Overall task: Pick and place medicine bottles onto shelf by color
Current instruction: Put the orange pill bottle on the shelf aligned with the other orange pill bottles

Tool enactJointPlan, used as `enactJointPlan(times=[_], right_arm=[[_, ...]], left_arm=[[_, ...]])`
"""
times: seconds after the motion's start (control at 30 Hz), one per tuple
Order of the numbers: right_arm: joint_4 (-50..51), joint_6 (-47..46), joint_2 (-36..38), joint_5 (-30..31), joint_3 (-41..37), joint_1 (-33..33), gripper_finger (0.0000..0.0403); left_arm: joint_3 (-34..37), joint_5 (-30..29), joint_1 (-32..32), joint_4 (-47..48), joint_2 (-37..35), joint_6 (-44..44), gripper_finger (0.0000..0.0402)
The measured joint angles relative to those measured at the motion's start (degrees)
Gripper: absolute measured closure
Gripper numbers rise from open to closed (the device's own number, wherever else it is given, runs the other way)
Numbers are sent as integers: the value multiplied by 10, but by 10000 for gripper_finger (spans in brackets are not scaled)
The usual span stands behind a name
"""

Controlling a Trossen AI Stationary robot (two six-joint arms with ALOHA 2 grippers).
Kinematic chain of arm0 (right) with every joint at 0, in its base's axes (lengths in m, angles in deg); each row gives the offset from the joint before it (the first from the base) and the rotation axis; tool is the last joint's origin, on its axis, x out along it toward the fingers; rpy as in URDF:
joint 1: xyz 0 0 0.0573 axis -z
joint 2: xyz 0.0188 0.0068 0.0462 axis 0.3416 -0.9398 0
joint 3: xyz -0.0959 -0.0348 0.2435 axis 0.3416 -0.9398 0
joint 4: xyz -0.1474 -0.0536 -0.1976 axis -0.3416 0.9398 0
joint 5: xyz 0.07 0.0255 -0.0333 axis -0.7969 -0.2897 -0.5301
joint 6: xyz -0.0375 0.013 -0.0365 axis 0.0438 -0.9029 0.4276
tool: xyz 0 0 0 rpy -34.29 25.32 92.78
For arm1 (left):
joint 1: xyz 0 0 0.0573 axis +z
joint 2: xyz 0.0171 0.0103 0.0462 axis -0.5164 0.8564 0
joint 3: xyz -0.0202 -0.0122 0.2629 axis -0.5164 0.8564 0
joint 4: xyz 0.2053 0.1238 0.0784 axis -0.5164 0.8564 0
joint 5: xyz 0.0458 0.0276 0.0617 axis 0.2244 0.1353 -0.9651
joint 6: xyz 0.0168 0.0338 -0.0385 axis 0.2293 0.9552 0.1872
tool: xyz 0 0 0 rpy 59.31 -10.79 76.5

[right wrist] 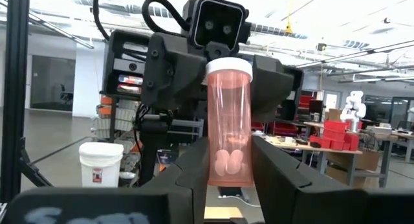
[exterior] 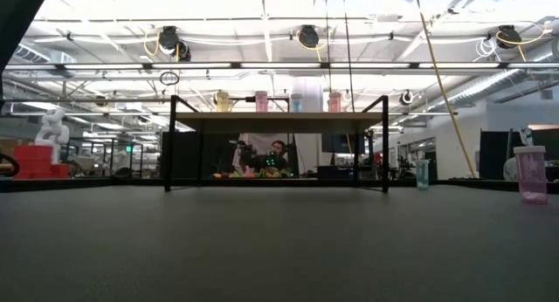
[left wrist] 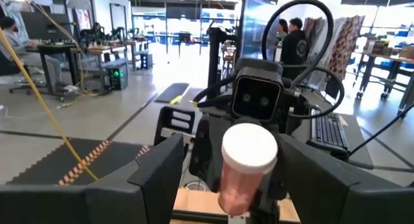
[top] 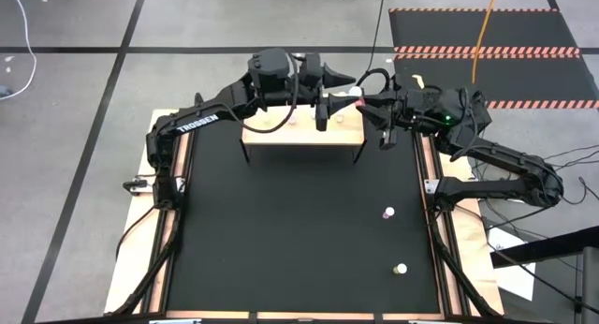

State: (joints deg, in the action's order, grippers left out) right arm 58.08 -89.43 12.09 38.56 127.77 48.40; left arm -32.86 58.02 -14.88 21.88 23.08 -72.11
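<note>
A pink medicine bottle (right wrist: pixel 229 114) with a white cap (left wrist: pixel 250 146) is held upright in the air above the right end of the light-wood shelf (top: pixel 302 132), at the table's far edge. My right gripper (right wrist: pixel 229 158) is shut on it. My left gripper (left wrist: pixel 233 158) faces it from the table's left, open. Its fingers stand on either side of the bottle's upper part, with a gap on one side. Several more bottles (exterior: pixel 260 101) stand on the shelf top. Two bottles (top: pixel 388 213) (top: pixel 401 268) stand on the black mat at the right. My right gripper pinches the pink bottle's lower body (right wrist: pixel 228 169) between its two fingers. The fingers come nearly level from the table's right, slanting a little upward. The bottle stands upright in the hold, cap up, lifted clear of the shelf.
The shelf rests on thin black legs (exterior: pixel 170 145) with open space beneath. The two loose bottles show in the low view as a pink one (exterior: pixel 530 173) and a blue-green one (exterior: pixel 423 174). The black mat (top: pixel 281 230) lies between wooden side strips. People work in the room beyond.
</note>
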Motion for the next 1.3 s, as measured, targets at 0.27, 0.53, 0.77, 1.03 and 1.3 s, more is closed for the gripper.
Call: enactJointPlan(times=[0.27, 0.53, 0.77, 1.03, 1.3], right_arm=[[0, -4, 0, 0, 0, 0, 309], [0, -5, 0, 0, 0, 0, 309], [11, -5, 0, 1, 0, 0, 309], [11, -11, 0, 3, 0, 0, 309], [66, -29, 3, 77, 1, -1, 270]], left_arm=[[0, 0, 0, 2, 0, 0, 158], [0, 6, 0, 8, 0, 0, 188], [0, 12, 0, 8, 0, -1, 260], [0, 12, 0, 8, 0, 0, 276], [0, 9, 8, 18, 1, 3, 273]])
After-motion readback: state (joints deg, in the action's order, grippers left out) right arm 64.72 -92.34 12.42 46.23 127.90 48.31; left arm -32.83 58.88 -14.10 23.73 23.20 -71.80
